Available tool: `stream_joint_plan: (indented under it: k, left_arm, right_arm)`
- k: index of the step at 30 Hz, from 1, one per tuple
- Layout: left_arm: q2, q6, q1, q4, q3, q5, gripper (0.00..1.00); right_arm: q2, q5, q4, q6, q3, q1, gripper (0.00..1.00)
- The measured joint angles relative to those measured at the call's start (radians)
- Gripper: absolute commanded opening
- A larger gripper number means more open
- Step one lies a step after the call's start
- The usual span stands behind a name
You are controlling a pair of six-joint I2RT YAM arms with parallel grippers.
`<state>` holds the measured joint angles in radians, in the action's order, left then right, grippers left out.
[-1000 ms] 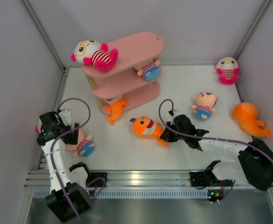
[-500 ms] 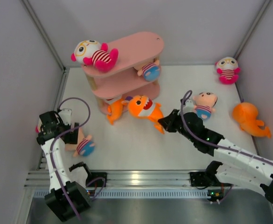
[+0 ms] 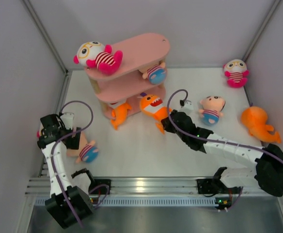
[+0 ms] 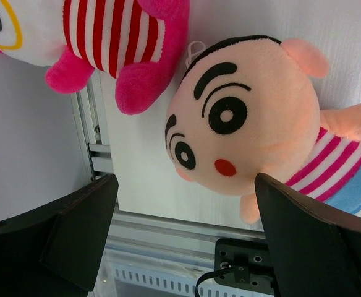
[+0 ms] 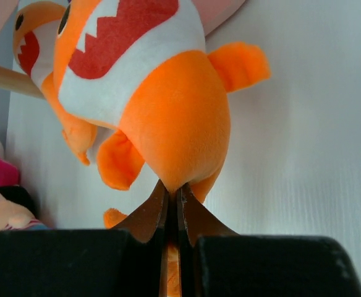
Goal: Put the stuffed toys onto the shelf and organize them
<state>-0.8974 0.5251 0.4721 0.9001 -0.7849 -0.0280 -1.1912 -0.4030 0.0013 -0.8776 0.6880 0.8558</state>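
The pink shelf [image 3: 132, 53] stands at the back left. It holds a white-headed doll [image 3: 96, 56] on top, a peach-headed doll [image 3: 155, 74] on the middle tier and an orange shark [image 3: 118, 112] at the bottom tier's left end. My right gripper [image 3: 165, 123] is shut on the tail of another orange shark [image 3: 151, 105] and holds it at the bottom tier's front; the right wrist view shows this shark [image 5: 149, 93] next to the shelved one [image 5: 37, 46]. My left gripper [image 4: 186, 235] is open above a peach-headed doll [image 4: 248, 124] and beside a white-headed doll [image 4: 106, 37].
On the table's right lie a peach-headed doll [image 3: 212, 108], a white-headed doll [image 3: 236, 73] at the back corner and an orange shark [image 3: 258, 123] by the right wall. The peach-headed doll under my left arm [image 3: 86, 152] lies near the front rail [image 3: 146, 184].
My right gripper has carried the orange shark from the table's middle up and back to the shelf's bottom tier. The left arm has barely moved.
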Motion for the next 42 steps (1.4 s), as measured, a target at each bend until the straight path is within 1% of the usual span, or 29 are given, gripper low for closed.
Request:
stream_joint_plan:
  k: [3, 9, 15, 20, 24, 31, 34, 37, 38, 40, 41, 42]
  left_arm:
    - [-0.003, 0.0, 0.0, 0.0, -0.004, 0.0, 0.99]
    - [-0.027, 0.0, 0.0, 0.001, -0.017, -0.001, 0.98]
    - [-0.044, 0.0, 0.0, 0.001, -0.064, -0.005, 0.98]
    - [-0.053, 0.001, 0.0, 0.0, -0.084, -0.005, 0.99]
    - [-0.067, 0.003, 0.0, 0.0, -0.084, -0.003, 0.99]
    - [-0.077, 0.006, 0.0, 0.0, -0.084, -0.004, 0.99]
    - [-0.078, 0.006, 0.0, 0.0, -0.084, -0.004, 0.98]
    - [-0.083, 0.006, 0.0, 0.0, -0.084, -0.004, 0.99]
    - [-0.085, 0.006, 0.0, 0.0, -0.084, -0.004, 0.99]
    - [-0.088, 0.006, 0.0, 0.0, -0.084, -0.003, 0.99]
    - [-0.089, 0.006, 0.0, 0.0, -0.084, -0.003, 0.99]
    - [-0.089, 0.006, 0.0, 0.0, -0.084, -0.003, 0.99]
  right_arm:
    - [-0.064, -0.032, 0.046, 0.015, 0.012, 0.0, 0.0]
    - [-0.281, -0.079, 0.111, 0.082, 0.158, 0.0, 0.0]
    - [-0.452, -0.085, 0.179, 0.107, 0.273, 0.0, 0.0]
    - [-0.576, -0.085, 0.243, 0.1, 0.326, 0.0, 0.0]
    - [-0.646, -0.084, 0.298, 0.096, 0.336, 0.0, 0.0]
    - [-0.711, -0.058, 0.383, 0.1, 0.348, 0.0, 0.0]
    - [-0.724, -0.043, 0.421, 0.101, 0.352, 0.0, 0.05]
    - [-0.733, -0.033, 0.446, 0.111, 0.366, 0.0, 0.32]
    - [-0.734, -0.028, 0.449, 0.121, 0.374, 0.0, 0.44]
    - [-0.734, -0.013, 0.461, 0.138, 0.386, 0.0, 0.52]
    - [-0.734, -0.002, 0.469, 0.145, 0.392, 0.0, 0.59]
    - [-0.734, 0.008, 0.481, 0.15, 0.396, 0.0, 0.62]
